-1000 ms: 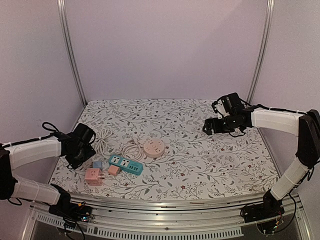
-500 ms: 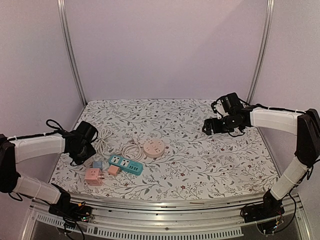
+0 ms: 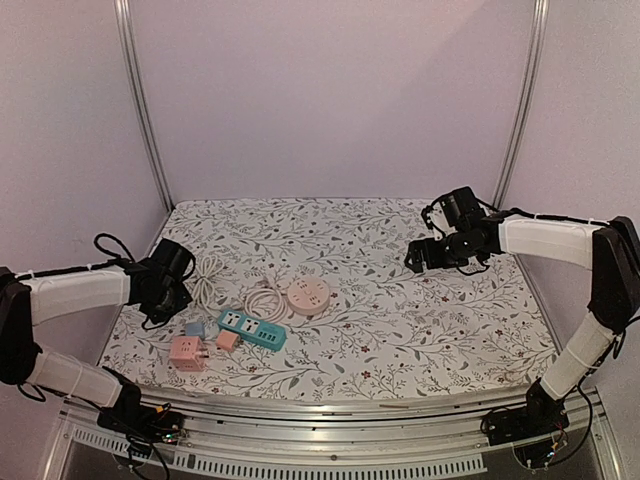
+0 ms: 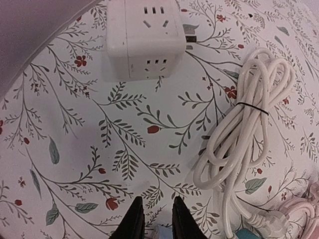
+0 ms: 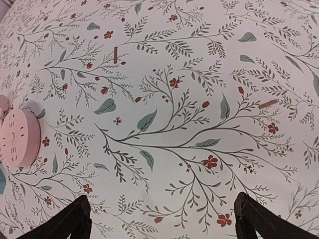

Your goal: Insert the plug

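Observation:
A coiled white cable (image 4: 249,124) lies on the floral cloth, its plug (image 4: 266,224) near the teal power strip (image 3: 252,329). A white cube socket (image 4: 144,40) sits beyond it. My left gripper (image 4: 156,200) hovers left of the coil, jaws drawn close with only cloth between the tips. A pale blue thing (image 4: 162,233) shows at the frame edge between the fingers; I cannot tell if it is touched. In the top view the small blue adapter (image 3: 193,328) rests on the cloth below the left gripper (image 3: 166,287). My right gripper (image 5: 162,199) stands wide open over bare cloth.
A round pink power strip (image 3: 308,296) with a pink cable sits mid-table, also at the left of the right wrist view (image 5: 17,137). A pink cube socket (image 3: 187,352) and a small pink adapter (image 3: 227,340) lie near the front. Metal frame posts (image 3: 140,100) flank the table.
My left gripper's jaws have closed from wide to narrow, and that arm has drawn slightly up and away from the adapters. The right arm has not moved.

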`<state>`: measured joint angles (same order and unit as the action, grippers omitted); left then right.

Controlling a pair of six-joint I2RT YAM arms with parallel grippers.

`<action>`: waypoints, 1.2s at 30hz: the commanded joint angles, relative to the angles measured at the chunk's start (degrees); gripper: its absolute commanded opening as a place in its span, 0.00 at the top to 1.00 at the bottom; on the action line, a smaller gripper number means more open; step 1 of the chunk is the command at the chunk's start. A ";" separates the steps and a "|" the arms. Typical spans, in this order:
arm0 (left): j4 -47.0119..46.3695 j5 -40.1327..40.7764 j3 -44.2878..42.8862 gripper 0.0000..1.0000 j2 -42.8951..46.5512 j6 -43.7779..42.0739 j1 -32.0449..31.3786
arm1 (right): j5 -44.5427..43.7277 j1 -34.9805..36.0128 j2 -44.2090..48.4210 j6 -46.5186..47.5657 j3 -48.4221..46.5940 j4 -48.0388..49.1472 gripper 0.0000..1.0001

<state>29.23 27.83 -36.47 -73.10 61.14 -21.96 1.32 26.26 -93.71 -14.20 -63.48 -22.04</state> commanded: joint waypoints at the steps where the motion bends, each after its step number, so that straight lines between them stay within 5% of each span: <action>1: 1.77 0.09 -0.32 0.77 0.91 -2.95 0.32 | -0.77 0.56 -0.86 0.39 -1.60 -0.79 0.01; 5: 2.45 0.83 -1.45 0.55 1.85 -6.77 0.32 | -0.81 0.63 -1.12 0.53 -2.04 -1.22 0.01; 8: 4.83 3.55 -3.08 0.16 3.29 -8.88 0.39 | -0.91 0.61 -1.12 0.64 -1.93 -1.16 0.01; 10: 6.14 4.29 -4.76 0.01 3.51 -9.68 1.79 | -0.70 0.63 -1.19 0.73 -1.92 -1.01 0.01; 24: -2.44 -8.97 -15.35 0.02 -10.92 -21.32 20.08 | -0.28 0.79 -0.56 1.01 -1.26 -0.71 0.01; 36: -4.98 -12.85 -19.50 0.11 -21.32 -22.21 25.88 | -0.77 0.96 -1.27 1.14 -1.55 -0.92 0.01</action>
<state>25.10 16.60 -54.52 -92.38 40.03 2.74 0.95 26.68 -94.06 -13.58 -64.25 -22.68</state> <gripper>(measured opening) 0.903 0.988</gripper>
